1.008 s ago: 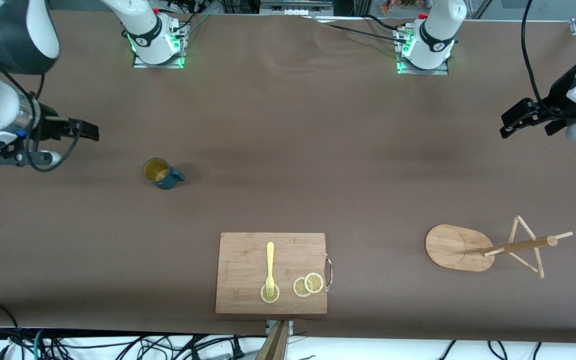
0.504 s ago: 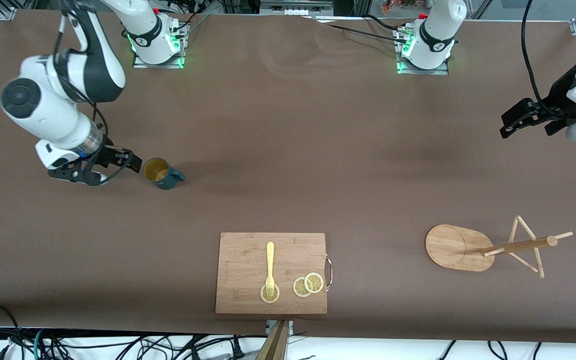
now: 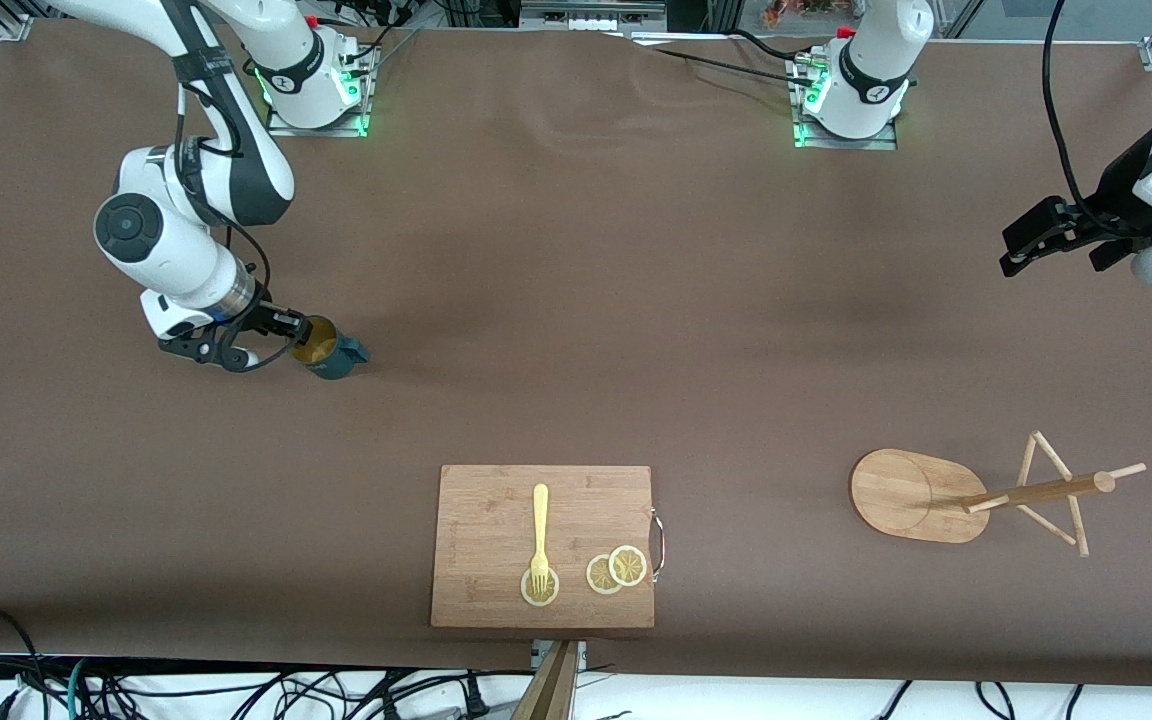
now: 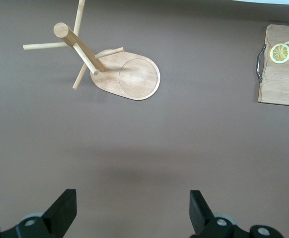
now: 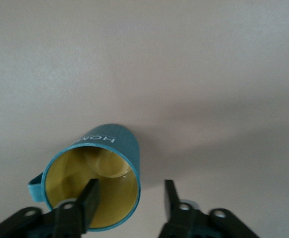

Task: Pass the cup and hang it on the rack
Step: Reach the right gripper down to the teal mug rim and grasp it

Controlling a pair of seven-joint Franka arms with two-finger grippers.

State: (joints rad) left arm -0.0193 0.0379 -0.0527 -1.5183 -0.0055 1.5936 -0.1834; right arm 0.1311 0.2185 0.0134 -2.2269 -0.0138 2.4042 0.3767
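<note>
The dark teal cup [image 3: 331, 355] stands upright on the brown table toward the right arm's end, its handle pointing toward the left arm's end. My right gripper [image 3: 298, 332] is open at its rim. In the right wrist view the cup [image 5: 109, 144] shows its yellow inside, and the gripper [image 5: 129, 198] straddles the cup's wall with one finger inside and one outside. The bamboo rack [image 3: 1036, 491] stands toward the left arm's end, near the front camera. My left gripper [image 3: 1008, 252] waits open and empty over that end [image 4: 132, 210], with the rack [image 4: 134, 77] below it.
A wooden cutting board [image 3: 496, 510] lies at the table's edge nearest the front camera, with a yellow fork [image 3: 540, 525] and lemon slices [image 3: 616, 570] on it. Its handle end also shows in the left wrist view [image 4: 283, 79]. Cables hang below the table's edge.
My right arm has swung in from the table's end and come down to the cup; its open gripper now sits at the rim. The cup and the left arm have not moved.
</note>
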